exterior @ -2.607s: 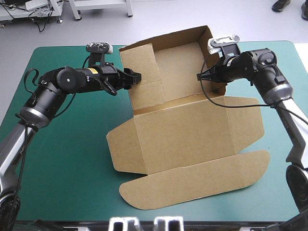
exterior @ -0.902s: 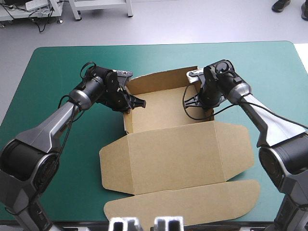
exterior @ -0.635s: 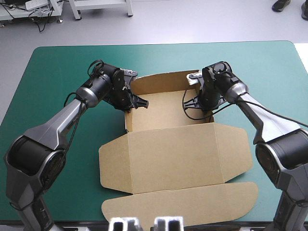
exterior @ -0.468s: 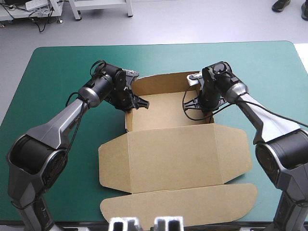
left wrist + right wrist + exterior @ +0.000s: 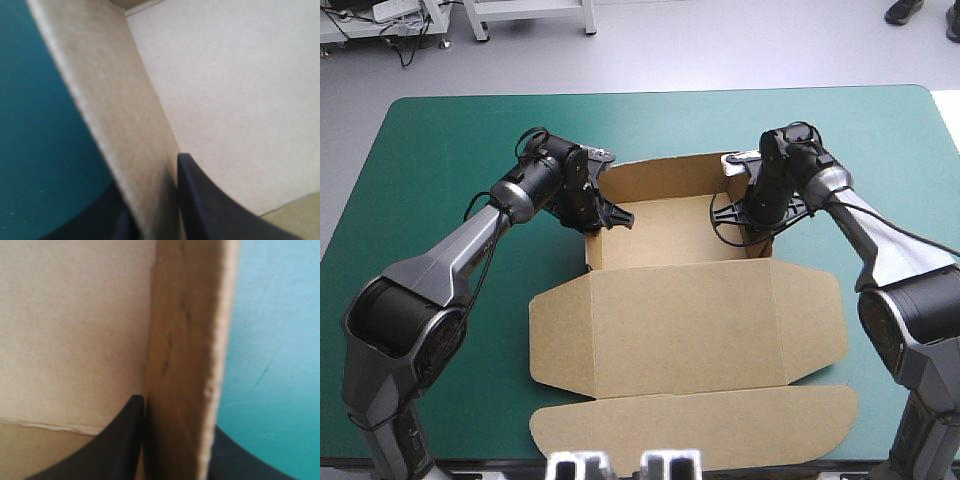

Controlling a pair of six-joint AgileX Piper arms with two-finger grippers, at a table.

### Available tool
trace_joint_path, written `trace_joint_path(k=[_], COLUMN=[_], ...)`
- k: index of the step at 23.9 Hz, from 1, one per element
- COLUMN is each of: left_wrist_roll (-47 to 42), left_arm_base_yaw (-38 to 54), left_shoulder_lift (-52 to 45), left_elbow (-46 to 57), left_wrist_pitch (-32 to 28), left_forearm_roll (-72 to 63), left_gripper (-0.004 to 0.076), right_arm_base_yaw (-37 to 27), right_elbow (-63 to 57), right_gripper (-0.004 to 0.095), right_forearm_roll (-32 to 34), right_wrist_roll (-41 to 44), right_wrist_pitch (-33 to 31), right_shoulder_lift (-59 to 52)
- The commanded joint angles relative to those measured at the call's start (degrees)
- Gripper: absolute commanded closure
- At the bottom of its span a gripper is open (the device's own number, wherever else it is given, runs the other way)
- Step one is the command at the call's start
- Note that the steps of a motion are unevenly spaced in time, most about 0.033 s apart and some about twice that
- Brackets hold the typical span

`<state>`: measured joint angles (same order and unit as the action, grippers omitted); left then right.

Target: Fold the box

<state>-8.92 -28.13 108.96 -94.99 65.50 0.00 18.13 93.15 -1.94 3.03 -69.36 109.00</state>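
Brown box (image 5: 680, 300) sits centred on the desk (image 5: 440, 150), lid flat nearside; left pincer (image 5: 610, 215) and right pincer (image 5: 745, 212) each pinch a raised side wall. Squeeze evenly, holding both walls upright.

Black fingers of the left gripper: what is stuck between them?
The left wrist view shows a raised side wall of the brown cardboard box pinched between the left gripper's fingers.

Box (image 5: 680, 310) noted plain brown, unprinted, paler across the tray floor, table cover (image 5: 440, 150) seen uniform teal-green, left gripper (image 5: 150, 175) fingers (image 5: 210, 200) recorded black, right gripper (image 5: 175, 415) fingers (image 5: 120, 440) likewise black, arms (image 5: 440, 262) marked grey with black joints.
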Motion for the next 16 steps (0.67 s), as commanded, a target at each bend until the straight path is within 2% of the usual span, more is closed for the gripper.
trace_joint_path(k=[1,2,4,6,13,16], left_wrist_roll=[0.6,0.2,-0.7,-0.9,-0.9,-0.9], left_arm_base_yaw=[-0.6,-0.6,-0.6,-0.6,-0.6,-0.6], left_shoulder_lift=[-2.8,-2.8,-2.9,-3.1,-6.3,-10.2], left_elbow=[-2.5,-2.9,-2.9,-2.9,-2.9,-2.9], left_wrist_pitch=[2.0,2.7,3.0,3.1,2.6,0.5], left_forearm_roll=[2.1,3.2,4.0,4.0,3.9,3.7], left_gripper=[0.0362,0.0266,0.0202,0.0174,0.0173,0.0173], right_arm_base_yaw=[-1.3,-1.3,-1.3,-1.3,-1.3,-1.3], right_elbow=[1.8,1.8,1.8,1.8,2.0,2.2], right_gripper=[0.0352,0.0172,0.0071,0.0064,0.0072,0.0072], right_forearm_roll=[-0.4,-2.1,-2.7,-2.9,-2.2,-2.3], right_wrist_roll=[-2.7,-4.1,-4.0,-4.2,-5.7,-6.6], right_wrist_pitch=[-2.2,-2.2,-2.2,-2.2,-1.9,-1.3], right_shoulder_lift=[-2.8,-2.8,-2.8,-2.8,-5.4,-9.4])
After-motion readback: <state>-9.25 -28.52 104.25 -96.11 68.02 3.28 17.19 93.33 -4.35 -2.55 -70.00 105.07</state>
